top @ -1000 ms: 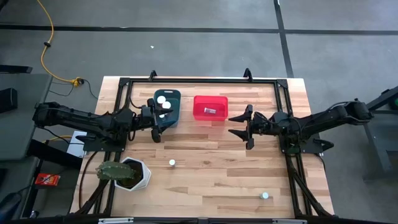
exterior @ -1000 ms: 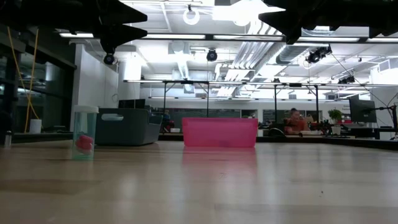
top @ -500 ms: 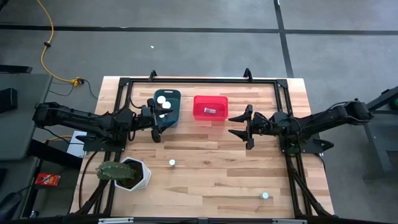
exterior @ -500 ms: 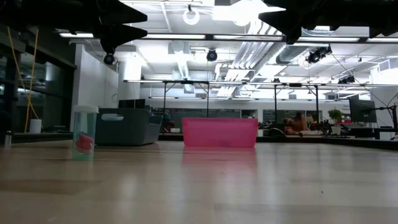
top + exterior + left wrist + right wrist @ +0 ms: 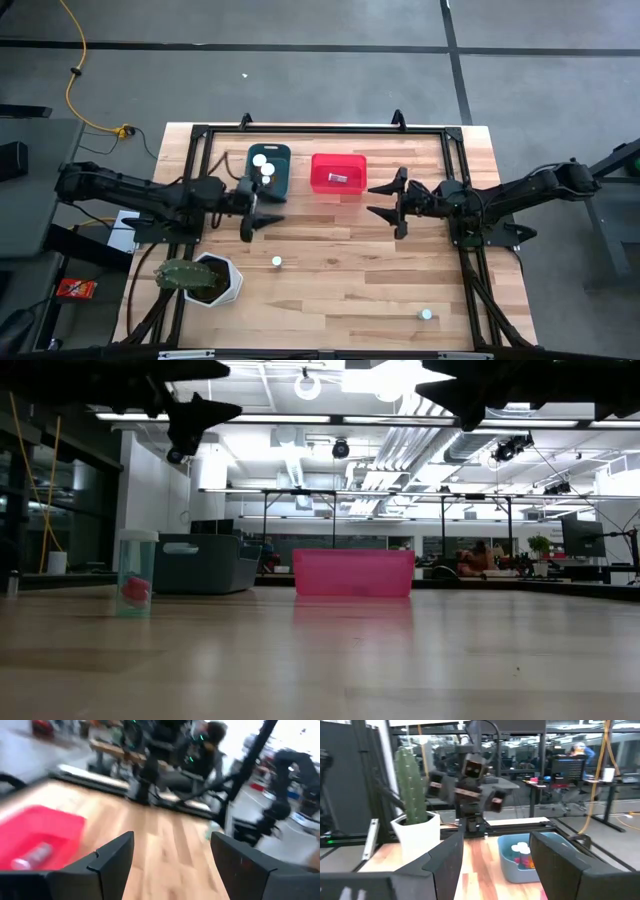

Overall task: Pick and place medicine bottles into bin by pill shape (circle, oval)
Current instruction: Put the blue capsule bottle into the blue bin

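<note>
The teal bin holds three white-capped bottles. The red bin holds one bottle lying on its side. One bottle stands on the table at mid-near, and shows in the low view. Another stands near the front right. My left gripper is open and empty, just near of the teal bin. My right gripper is open and empty, right of the red bin and above the table.
A white hexagonal pot with a cactus stands at the front left. A black frame runs along the table's far edge and sides. Bare wood lies between the two grippers and toward the near edge.
My left gripper has drawn back from over the teal bin's near right corner toward the table's near edge and turned toward the right. A third white cap now shows in the teal bin where the gripper stood.
</note>
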You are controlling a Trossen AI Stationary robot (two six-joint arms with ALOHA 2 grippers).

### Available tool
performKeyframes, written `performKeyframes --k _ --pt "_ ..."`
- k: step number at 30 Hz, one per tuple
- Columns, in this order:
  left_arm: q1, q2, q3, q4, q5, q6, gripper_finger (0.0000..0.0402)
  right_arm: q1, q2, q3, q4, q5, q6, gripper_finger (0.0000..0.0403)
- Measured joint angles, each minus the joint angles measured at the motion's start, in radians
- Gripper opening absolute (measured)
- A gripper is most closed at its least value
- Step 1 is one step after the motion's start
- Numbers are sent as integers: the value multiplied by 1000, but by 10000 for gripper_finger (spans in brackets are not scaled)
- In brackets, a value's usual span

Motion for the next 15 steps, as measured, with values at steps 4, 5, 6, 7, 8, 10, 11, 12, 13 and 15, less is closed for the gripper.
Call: performKeyframes --k 4,5,6,7,8,10,11,12,13,15 --pt "-21 98 91 -204 9 -17 252 0 0 0 -6 21 3 220" --pt "-29 127 110 -258 10 -11 252 0 0 0 -8 21 3 220" --pt "-39 159 129 -295 14 -2 252 0 0 0 -10 21 3 220" --pt "-49 188 148 -325 23 7 252 0 0 0 -11 21 3 220" --pt "-60 217 163 -355 36 23 252 0 0 0 -11 21 3 220" --pt "-83 272 192 -412 74 63 252 0 0 0 -11 21 3 220" --pt "-95 296 209 -435 92 81 252 0 0 0 -11 21 3 220" --pt "-109 316 228 -456 101 97 252 0 0 0 -12 22 3 220" --pt "-124 331 246 -480 104 111 252 0 0 0 -12 21 3 220" --pt "-149 355 281 -530 102 136 252 0 0 0 -19 22 3 220"
